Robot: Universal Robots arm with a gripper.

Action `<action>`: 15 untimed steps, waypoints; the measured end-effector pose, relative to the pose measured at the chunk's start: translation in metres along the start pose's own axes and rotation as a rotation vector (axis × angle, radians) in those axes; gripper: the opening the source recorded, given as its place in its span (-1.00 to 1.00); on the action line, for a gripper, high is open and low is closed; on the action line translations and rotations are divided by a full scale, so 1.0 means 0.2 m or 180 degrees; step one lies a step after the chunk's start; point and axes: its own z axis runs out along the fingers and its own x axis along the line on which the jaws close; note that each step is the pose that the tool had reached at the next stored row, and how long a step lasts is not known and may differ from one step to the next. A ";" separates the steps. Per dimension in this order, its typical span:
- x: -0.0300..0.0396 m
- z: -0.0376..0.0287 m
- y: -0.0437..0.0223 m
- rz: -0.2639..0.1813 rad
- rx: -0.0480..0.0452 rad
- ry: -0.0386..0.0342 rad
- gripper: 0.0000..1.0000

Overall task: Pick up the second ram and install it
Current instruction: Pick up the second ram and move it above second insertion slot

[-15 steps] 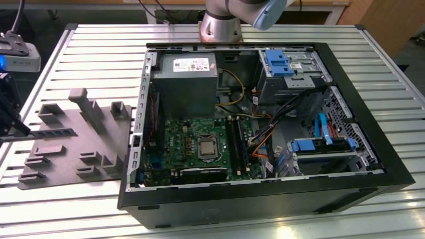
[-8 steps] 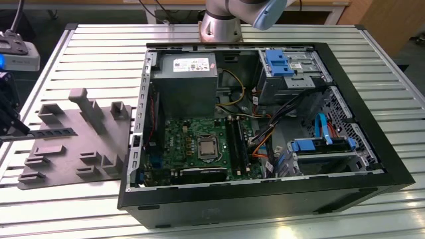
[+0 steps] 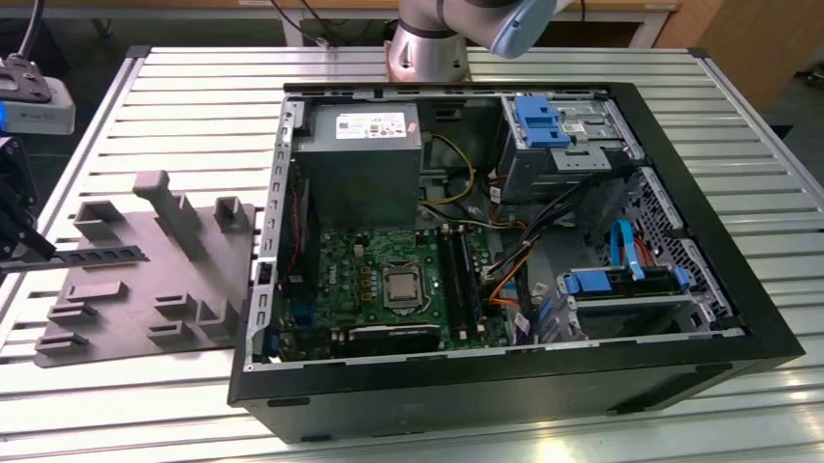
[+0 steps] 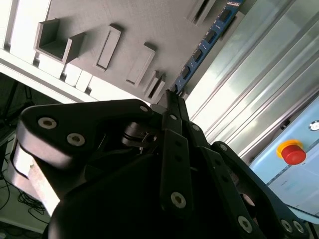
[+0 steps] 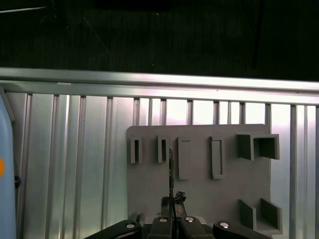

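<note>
The second ram [image 3: 100, 256] is a slim dark stick lying level over the left part of the grey holder plate [image 3: 129, 299], at the exterior view's left. My gripper [image 3: 23, 253] sits at the frame's left edge, at the stick's end. In the second wrist view the black fingers [image 4: 174, 124] meet at the gripper [image 4: 172, 97], pinched on the ram [image 4: 209, 40], which runs away from them. In the first wrist view the ram [image 5: 170, 169] shows edge-on as a thin line above the holder plate [image 5: 199, 199], with the gripper [image 5: 173, 203] shut on its near end.
The open computer case [image 3: 515, 395] lies on the slatted metal table [image 3: 193, 106], with the motherboard [image 3: 373, 280] and its long black slot strips [image 3: 457, 280] inside. The arm's base [image 3: 431, 48] stands behind it. A red stop button [image 4: 293, 152] sits on a pale box nearby.
</note>
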 end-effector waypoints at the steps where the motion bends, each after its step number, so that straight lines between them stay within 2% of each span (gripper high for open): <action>1: 0.000 -0.002 0.000 0.0000 0.0000 0.0000 -0.76; 15: -0.001 -0.025 0.001 0.0000 0.0002 -0.0003 -0.76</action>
